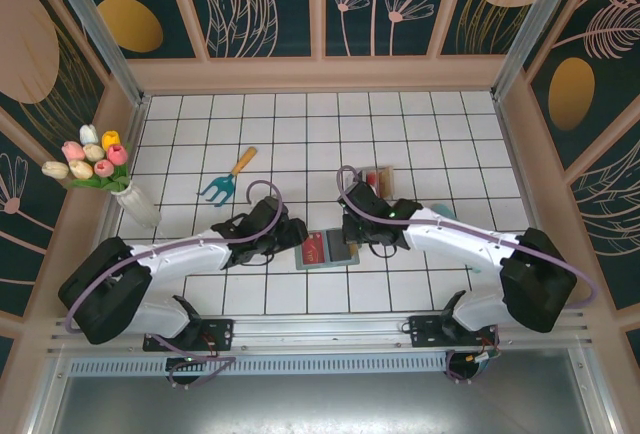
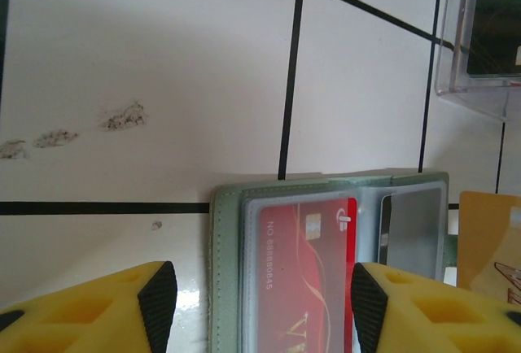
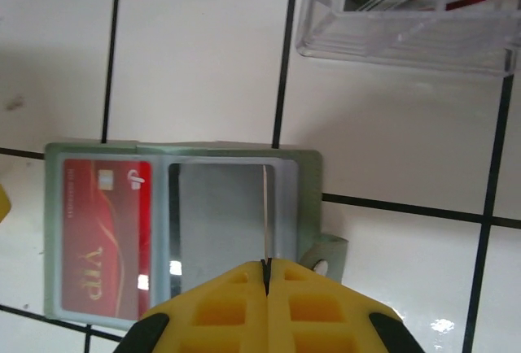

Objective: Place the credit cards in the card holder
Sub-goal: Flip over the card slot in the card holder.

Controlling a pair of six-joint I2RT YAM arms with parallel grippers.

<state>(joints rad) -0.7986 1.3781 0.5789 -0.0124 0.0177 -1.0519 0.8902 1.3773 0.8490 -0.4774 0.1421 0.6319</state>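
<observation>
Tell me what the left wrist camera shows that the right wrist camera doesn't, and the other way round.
Left wrist: the open left claw, dark smudges on the table, a tan card beside the card holder. Right wrist: the right claw shut on a thin card held edge-on at the holder's right pocket, plus the snap tab. Both: the card holder with a red card pocketed, and the clear tray.

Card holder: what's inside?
Left pocket of the card holder holds a red card. Right pocket holds a dark grey card; right gripper pinches a thin card edge-on over it. Behind the pockets: covered.
</observation>
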